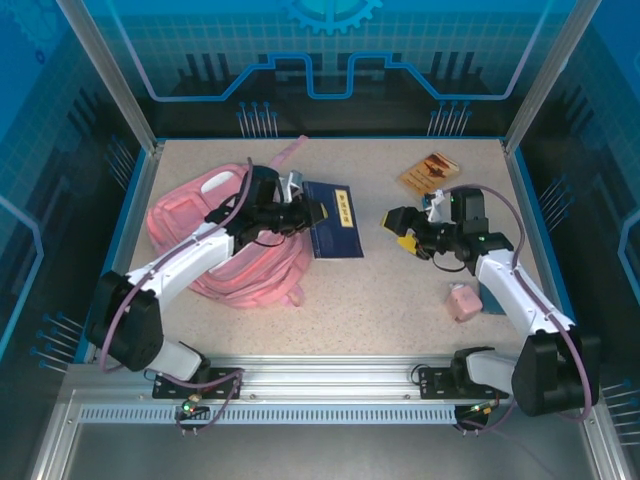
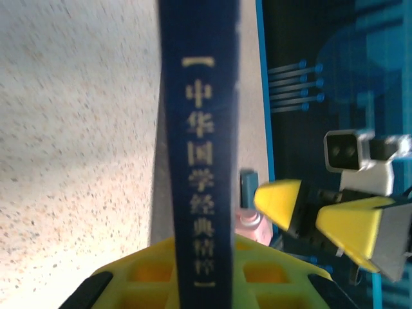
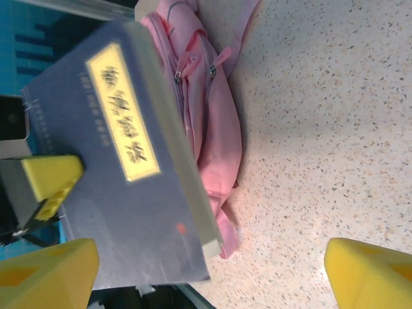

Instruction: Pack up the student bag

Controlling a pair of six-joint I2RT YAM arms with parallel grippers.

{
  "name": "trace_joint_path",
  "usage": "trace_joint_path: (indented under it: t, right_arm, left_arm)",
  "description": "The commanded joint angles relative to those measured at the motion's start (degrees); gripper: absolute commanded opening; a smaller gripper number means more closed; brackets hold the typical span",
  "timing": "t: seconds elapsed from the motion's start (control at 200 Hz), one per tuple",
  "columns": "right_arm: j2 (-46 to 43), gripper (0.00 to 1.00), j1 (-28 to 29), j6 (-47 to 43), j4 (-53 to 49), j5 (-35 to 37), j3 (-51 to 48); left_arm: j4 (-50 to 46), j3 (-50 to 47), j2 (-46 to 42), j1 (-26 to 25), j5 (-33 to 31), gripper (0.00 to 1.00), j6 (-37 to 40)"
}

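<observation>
The pink student bag (image 1: pixel 225 255) lies flat at the table's left; its zips and a strap show in the right wrist view (image 3: pixel 209 109). My left gripper (image 1: pixel 303 214) reaches over the bag and is shut on a dark blue book (image 1: pixel 336 220) with a yellow title label. The book's spine (image 2: pixel 199 161) rises from between the yellow fingers (image 2: pixel 145 273). That book (image 3: pixel 122 180) hangs just right of the bag, above the table. My right gripper (image 1: pixel 401 230) stands open to the right of the book, its yellow fingertips (image 3: pixel 370 273) wide apart with nothing between them.
A small brown booklet (image 1: pixel 430 172) lies at the back right. A pink bottle (image 1: pixel 462 300) sits by the right arm, next to a pale blue object (image 1: pixel 490 298). Blue rails edge the table on both sides. Bare speckled tabletop (image 1: pixel 380 300) spans the front middle.
</observation>
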Motion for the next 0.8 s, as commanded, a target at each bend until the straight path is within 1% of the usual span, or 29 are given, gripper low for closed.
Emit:
trace_joint_path:
  t: [0.0, 0.105, 0.165, 0.3, 0.47, 0.63, 0.715, 0.795]
  right_arm:
    - [-0.4, 0.94, 2.9, 14.8, 14.0, -0.3, -3.4]
    - [0.0, 0.96, 6.5, 25.1, 25.2, -0.3, -5.6]
    - [0.3, 0.99, 8.3, 29.5, 29.5, 0.7, -5.8]
    - [1.6, 1.00, 12.5, 38.3, 39.6, 4.5, -5.4]
    - [7.3, 1.00, 16.3, 45.2, 46.6, 6.2, -2.6]
    - [14.0, 0.99, 19.6, 51.1, 58.8, 7.0, -0.9]
    - [16.2, 0.96, 20.9, 52.1, 60.8, 7.5, -0.2]
    - [17.0, 0.89, 21.5, 52.7, 61.9, 8.5, -0.5]
  left_arm:
    - [5.7, 0.0, -3.7, 0.6, -8.8, 0.15, -6.0]
    - [11.6, -0.9, -4.8, 0.5, -12.1, 0.15, -10.8]
    - [15.2, -1.7, -5.1, 0.5, -13.7, 0.15, -13.7]
    - [18.0, -2.9, -5.6, 0.4, -16.9, 0.15, -19.2]
    - [23.0, -4.9, -5.6, 0.2, -18.2, 0.15, -24.4]
    - [24.1, -5.1, -5.2, -0.2, -18.2, 0.15, -25.6]
    - [24.6, -6.1, -5.6, -0.3, -18.6, 0.15, -26.3]
    - [24.9, -6.8, -6.0, -0.3, -19.0, 0.15, -26.5]
